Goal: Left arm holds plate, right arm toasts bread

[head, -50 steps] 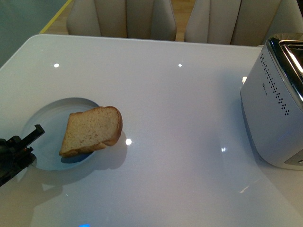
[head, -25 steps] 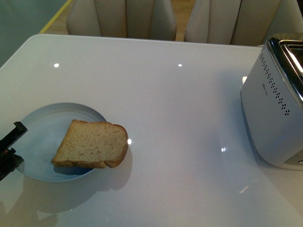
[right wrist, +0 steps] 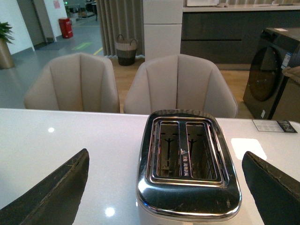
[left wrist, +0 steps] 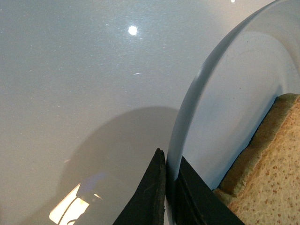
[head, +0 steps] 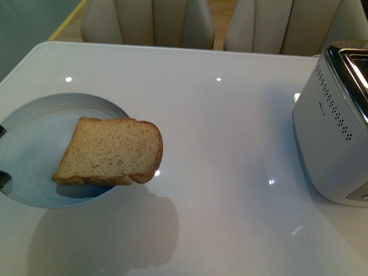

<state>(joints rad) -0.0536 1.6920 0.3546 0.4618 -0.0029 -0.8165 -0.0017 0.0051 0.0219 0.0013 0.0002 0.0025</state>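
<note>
Front view: plate (head: 34, 123) was held up above the left of the white glossy surface (head: 230, 172), partly cut off by the frame edge, and cast a broad shadow (head: 109, 236) on the surface nearer the camera. Bread (head: 112, 150) lay flat on the plate, its rounded crust end overhanging the plate's right rim. White toaster (head: 330, 132) with a chrome top stood at the far right, well apart from the plate. Beige chairs (head: 155, 23) stood behind the surface. Left wrist view: left gripper (left wrist: 168, 164) was clamped on the plate rim, one black finger on each face of the rim, fingers (left wrist: 150, 192) pressed tight against it. Bread lay on the plate just beside the inner finger; whether the two touched could not be told. The plate's shadow fell on the surface beneath the rim. Right wrist view: right gripper (right wrist: 164, 154) was spread wide, its fingers (right wrist: 56, 197) at opposite sides of the frame with nothing held. The toaster stood between and beyond them, both slots (right wrist: 167, 150) showing only bare wire guides. Two chairs stood behind.
</note>
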